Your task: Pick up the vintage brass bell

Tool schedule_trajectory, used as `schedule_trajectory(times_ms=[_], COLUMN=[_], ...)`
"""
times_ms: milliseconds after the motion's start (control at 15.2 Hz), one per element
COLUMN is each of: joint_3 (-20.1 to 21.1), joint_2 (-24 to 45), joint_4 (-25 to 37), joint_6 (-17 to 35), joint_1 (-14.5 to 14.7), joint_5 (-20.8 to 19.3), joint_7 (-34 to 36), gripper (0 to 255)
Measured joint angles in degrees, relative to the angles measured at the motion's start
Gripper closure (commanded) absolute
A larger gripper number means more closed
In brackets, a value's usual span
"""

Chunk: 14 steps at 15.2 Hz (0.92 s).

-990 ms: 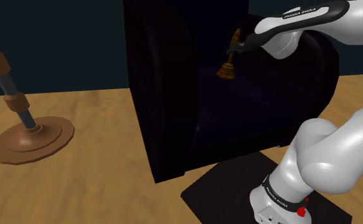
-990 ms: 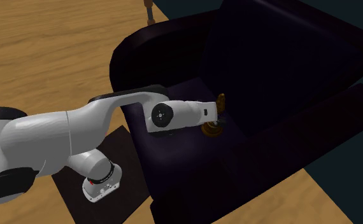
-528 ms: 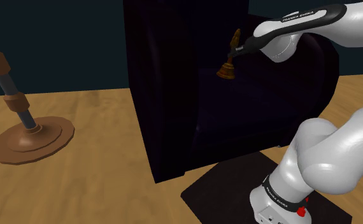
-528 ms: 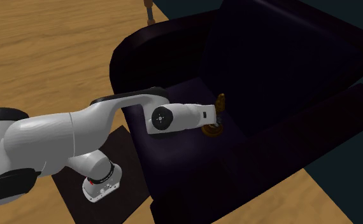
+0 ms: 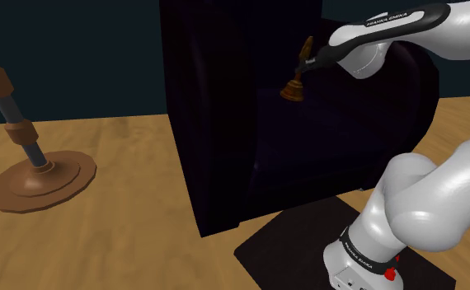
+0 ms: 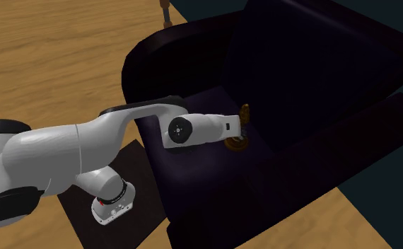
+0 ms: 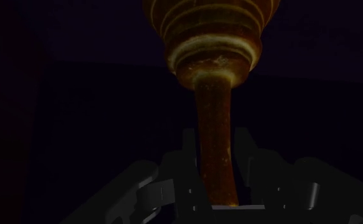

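A small brass bell (image 5: 293,89) with a slim turned handle stands on the seat of a dark armchair (image 5: 225,123). My black gripper (image 5: 305,60) reaches in from the shoulder view's right and is shut on the handle, above the bell's flared body. In the wrist view the handle (image 7: 214,143) runs up between my fingers (image 7: 188,147), which clasp it, and the ribbed bell body (image 7: 209,32) lies beyond them. The second exterior view shows the bell (image 6: 237,143) on the seat cushion, half hidden by my hand (image 6: 225,128).
The armchair's tall back and arms (image 6: 158,53) close in around the seat. A wooden lamp base with a pole (image 5: 39,177) stands on the plank floor at the shoulder view's left. My stand sits on a black mat (image 5: 291,247).
My fingers have closed on the bell's handle. The bell now leans slightly and its base has shifted a touch upward; the arm has barely moved.
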Motion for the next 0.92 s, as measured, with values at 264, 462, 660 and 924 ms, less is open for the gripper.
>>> schedule_trajectory(times_ms=[264,462,660,924], joint_3=[2.46,4.24,5.49,7.21], joint_2=[-0.35,-0.84,-1.12,-1.4], joint_4=[1.81,3.3,4.9,7.11], joint_6=[-2.72,-5.06,-7.16,-9.92], joint_1=[-2.22,-3.9,-4.98,-6.26], joint_5=[-1.13,-2.11,-2.81,-3.71], joint_7=[1.8,3.16,4.22,5.79], gripper=[255,255,255,255])
